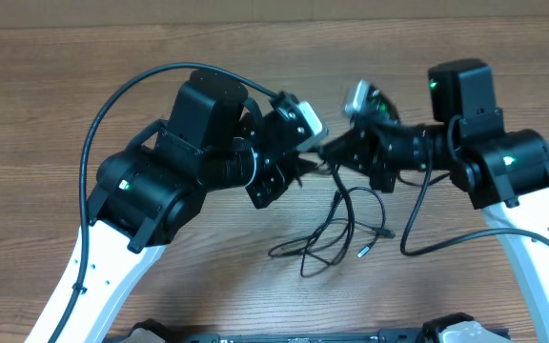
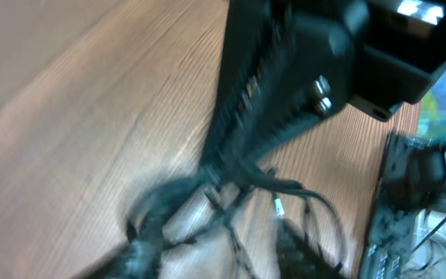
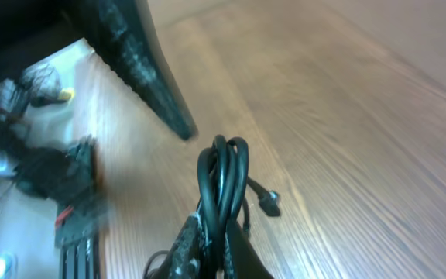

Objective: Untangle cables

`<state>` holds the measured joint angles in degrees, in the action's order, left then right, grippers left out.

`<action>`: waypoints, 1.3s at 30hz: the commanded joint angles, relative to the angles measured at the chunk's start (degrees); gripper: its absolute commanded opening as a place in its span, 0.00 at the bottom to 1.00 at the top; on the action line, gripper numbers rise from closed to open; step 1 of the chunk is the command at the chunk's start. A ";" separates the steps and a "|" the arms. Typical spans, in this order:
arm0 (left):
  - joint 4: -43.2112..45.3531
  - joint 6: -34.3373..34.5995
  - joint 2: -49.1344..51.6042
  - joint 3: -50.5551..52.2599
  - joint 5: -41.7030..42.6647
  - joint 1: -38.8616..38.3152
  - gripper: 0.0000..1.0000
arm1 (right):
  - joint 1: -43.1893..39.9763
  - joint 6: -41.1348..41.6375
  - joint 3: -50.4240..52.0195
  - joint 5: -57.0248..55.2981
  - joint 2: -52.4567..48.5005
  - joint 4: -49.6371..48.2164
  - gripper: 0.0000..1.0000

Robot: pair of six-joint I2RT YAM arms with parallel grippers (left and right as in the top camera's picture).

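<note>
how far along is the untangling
Done: nothing clearly; cables lie crossed in loose loops on the table. In hand: right gripper pinches a folded bunch, left gripper meets it, its grip blurred. To do: pulling the cords apart.

- Overhead: bright, even light; the brown wood-grain bench (image 1: 46,143) is sharp, with soft shadows beside the thin black cables (image 1: 335,214).
- Left wrist: heavy motion blur smears the cables and the grain; the right edge is washed pale blue.
- Right wrist: milder blur; a pale sheen lies on the bench's far corner.
</note>
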<state>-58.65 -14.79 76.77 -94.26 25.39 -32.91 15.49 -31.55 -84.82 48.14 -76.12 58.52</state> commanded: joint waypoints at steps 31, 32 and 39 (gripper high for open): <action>9.75 57.66 5.42 -0.72 -11.08 -0.07 0.51 | -5.05 45.07 -0.76 10.32 0.63 -18.62 0.04; 9.88 57.68 5.64 -0.72 -11.08 -0.04 0.47 | -5.05 45.07 -0.76 10.73 0.63 -18.62 0.04; 13.00 57.70 6.01 -0.72 -10.95 -0.07 0.49 | -4.94 45.29 -0.76 13.73 0.61 -18.58 0.04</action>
<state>-46.61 42.50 82.52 -94.28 14.90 -32.91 10.48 13.37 -84.75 58.30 -76.14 40.27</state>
